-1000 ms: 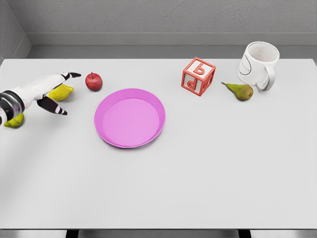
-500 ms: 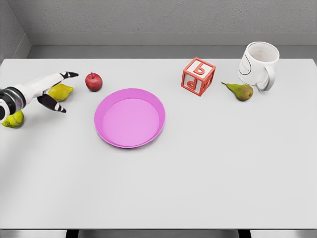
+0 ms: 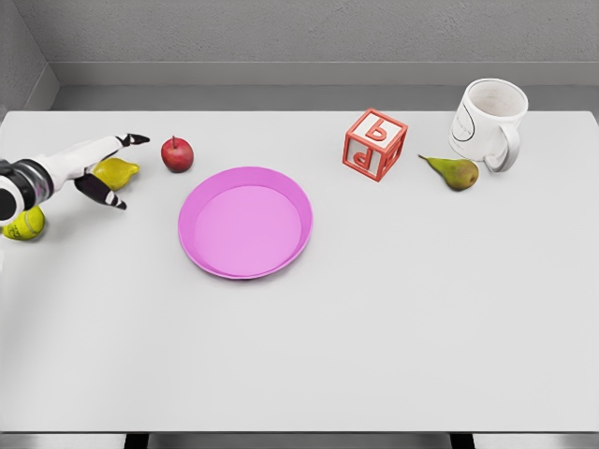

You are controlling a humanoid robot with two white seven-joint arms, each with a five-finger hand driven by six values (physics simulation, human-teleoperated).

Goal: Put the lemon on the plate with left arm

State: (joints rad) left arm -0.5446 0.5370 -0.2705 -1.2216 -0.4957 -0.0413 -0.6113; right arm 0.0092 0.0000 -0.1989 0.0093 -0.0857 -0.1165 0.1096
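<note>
The white worktop [image 3: 374,327] fills most of the view, with a grey wall behind its far edge.

A pink plate [image 3: 245,222] sits left of the middle, holding nothing.

A white mug [image 3: 487,122] stands upright at the far right, handle turned toward the viewer.

The left arm comes in from the left edge, low over the worktop. Its hand [image 3: 89,164] reaches toward the apple, fingers [image 3: 131,139] stretched out and spread, thumb pointing down toward the near side, gripping nothing.

A red block [image 3: 374,143] with the letter "b" on its faces rests beyond the plate's right side, well apart from it.

A green pear [image 3: 452,171] lies just beside the mug, stem pointing left.

The lemon [image 3: 116,172] lies on the worktop under the spread fingers, between the forefinger and the thumb; whether the hand touches it cannot be told. It is left of the plate and apart from it.

A red apple [image 3: 177,153] sits near the lemon's right, beyond the plate's far-left rim.

A yellow-green ball [image 3: 24,224], partly hidden by the wrist, lies at the left edge, nearer than the lemon.
</note>
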